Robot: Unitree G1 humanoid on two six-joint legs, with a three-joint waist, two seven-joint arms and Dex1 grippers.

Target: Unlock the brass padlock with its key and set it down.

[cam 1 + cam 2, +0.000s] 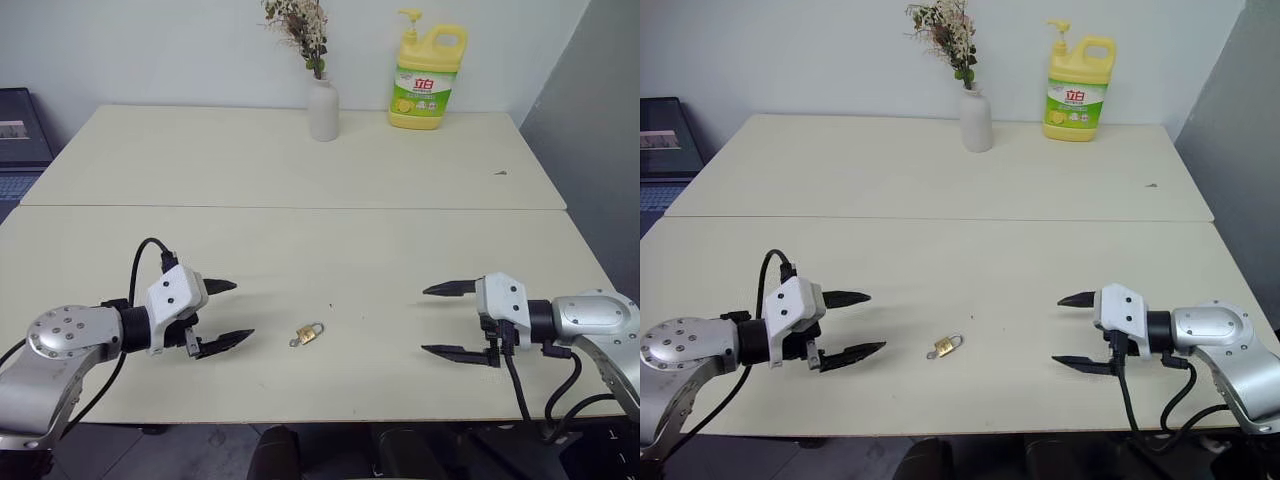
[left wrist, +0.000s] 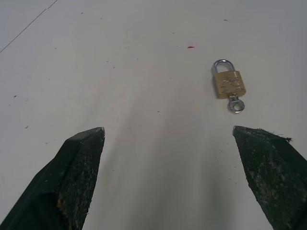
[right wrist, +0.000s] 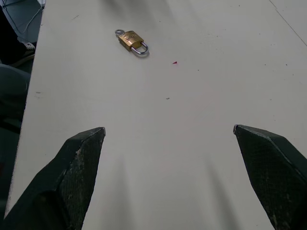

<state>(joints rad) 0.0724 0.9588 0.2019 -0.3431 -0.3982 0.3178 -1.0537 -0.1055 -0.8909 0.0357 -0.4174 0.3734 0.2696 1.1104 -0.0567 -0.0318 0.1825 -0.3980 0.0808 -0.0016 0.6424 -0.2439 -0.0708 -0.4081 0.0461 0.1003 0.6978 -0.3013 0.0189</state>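
The brass padlock point(image 1: 309, 334) lies flat on the cream tabletop point(image 1: 330, 200) near its front edge, between my two pincers and apart from both. My left pincer point(image 1: 227, 314) hovers to the padlock's left with fingers spread wide and nothing between them; my right pincer point(image 1: 446, 319) faces it from farther off on the right, equally wide and empty. From the head views the lock is a small gold speck with a silver loop. My left wrist view brings it closer: the key point(image 2: 235, 104) sits in the bottom of the brass body, its round silver head sticking out, while the shackle point(image 2: 221, 65) appears seated in the body. My right wrist view shows the same lock from the opposite side, with a tiny red fleck point(image 3: 175, 62) on the surface near it. At the tabletop's far edge the head views take in a white vase point(image 1: 322, 108) of dried flowers and a yellow detergent bottle point(image 1: 426, 80).
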